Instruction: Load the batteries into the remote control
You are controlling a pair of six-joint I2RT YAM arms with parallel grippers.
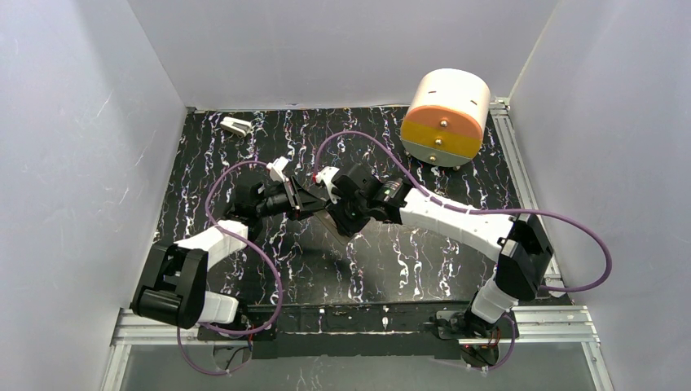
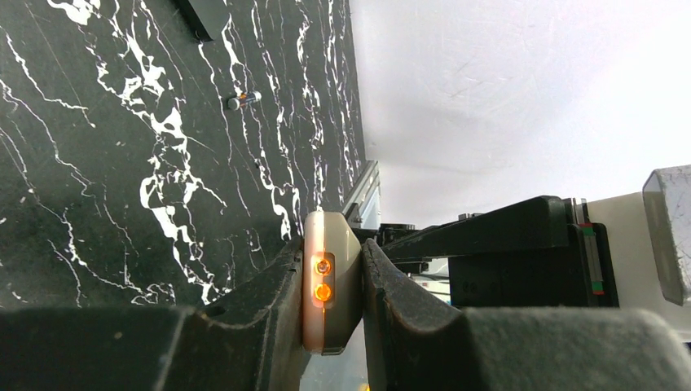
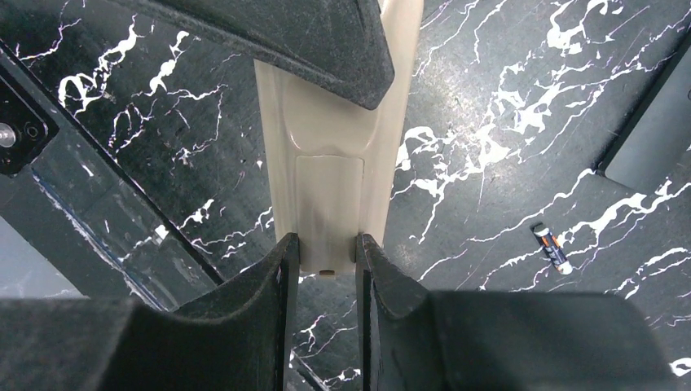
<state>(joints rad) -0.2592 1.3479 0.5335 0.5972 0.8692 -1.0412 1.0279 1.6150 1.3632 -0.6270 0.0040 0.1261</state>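
I hold the remote (image 2: 330,293) with both claws, and it is lifted well off the dark marbled surface (image 3: 489,73), near its middle. My left claw (image 2: 330,254) is narrow and presses the remote by its two flat faces, at the end where two orange spots glow. My right claw (image 3: 327,244) is narrow too and pinches the opposite end, with its fingertips on both sides of the flat panel on the back, which I take for the battery cover (image 3: 330,195). This cover looks closed, so I judge that the step in hand is the opening of the battery place, and no battery is loaded yet. One small battery (image 3: 552,248) lies alone on the surface, well apart from the remote, to the right in my right wrist view. The left wrist view also shows one lying far off, and I cannot tell if it is the same. The next move, I think, asks the left claw to keep firm while the right one draws the cover straight along the body. If I squeeze too hard, the cover may jam. After this one claw must be free to fetch the battery.
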